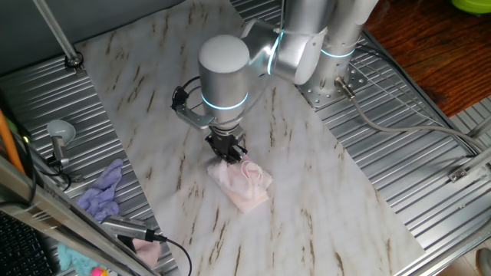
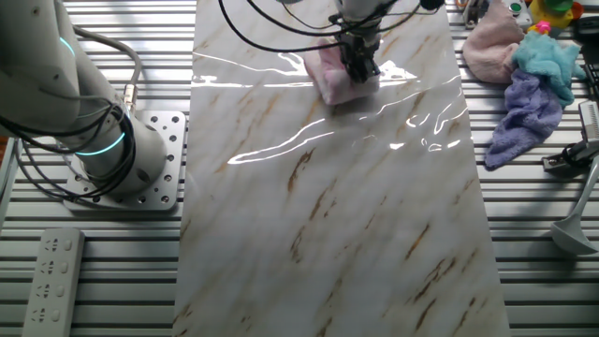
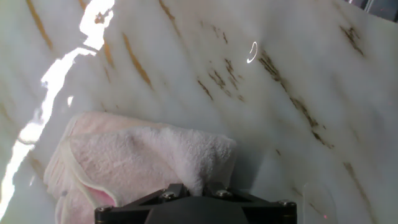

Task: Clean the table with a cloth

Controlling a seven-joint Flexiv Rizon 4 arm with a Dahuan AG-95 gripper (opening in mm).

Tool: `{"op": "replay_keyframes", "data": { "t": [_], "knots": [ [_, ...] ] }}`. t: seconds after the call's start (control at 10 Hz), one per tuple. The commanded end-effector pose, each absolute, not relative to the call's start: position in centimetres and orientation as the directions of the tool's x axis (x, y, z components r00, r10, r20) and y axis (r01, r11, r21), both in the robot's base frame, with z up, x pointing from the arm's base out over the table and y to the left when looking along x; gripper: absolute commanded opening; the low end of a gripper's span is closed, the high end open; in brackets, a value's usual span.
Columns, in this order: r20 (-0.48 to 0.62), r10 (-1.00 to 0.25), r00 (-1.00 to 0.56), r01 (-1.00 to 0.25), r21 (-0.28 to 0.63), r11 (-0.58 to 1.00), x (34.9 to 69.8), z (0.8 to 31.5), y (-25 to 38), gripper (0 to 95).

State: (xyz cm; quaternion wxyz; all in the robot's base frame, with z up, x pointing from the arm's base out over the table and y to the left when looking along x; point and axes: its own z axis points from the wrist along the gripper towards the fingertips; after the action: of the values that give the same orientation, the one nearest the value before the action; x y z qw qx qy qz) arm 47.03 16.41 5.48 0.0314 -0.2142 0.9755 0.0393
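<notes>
Folded pink cloth [image 3: 143, 165] sat pinched in the gripper [image 1: 228, 152], which I reckoned should press flat and sweep the table [image 2: 356, 234] evenly.

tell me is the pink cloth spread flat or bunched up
Bunched up. The cloth lies as a folded, lumpy bundle on the table, with layered edges in the hand view; the gripper presses onto it.

I see ribbed grey metal bench [image 1: 399, 176] all round, dark wood floor [image 1: 414, 46] at far corner, bright overhead glare.
</notes>
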Motion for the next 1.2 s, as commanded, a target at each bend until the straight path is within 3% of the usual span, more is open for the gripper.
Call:
{"op": "replay_keyframes", "data": {
  "t": [0.1,0.8,1.2],
  "knots": [
    [-0.086,-0.485,-0.87,-0.491,0.066,0.869,46.6,5.6,14.3,0.0],
    [-0.069,-0.611,-0.789,-0.613,0.017,0.79,45.9,5.3,7.6,0.0],
    [-0.065,-0.568,-0.821,-0.57,0.009,0.822,45.9,5.3,7.6,0.0]
  ]
}}
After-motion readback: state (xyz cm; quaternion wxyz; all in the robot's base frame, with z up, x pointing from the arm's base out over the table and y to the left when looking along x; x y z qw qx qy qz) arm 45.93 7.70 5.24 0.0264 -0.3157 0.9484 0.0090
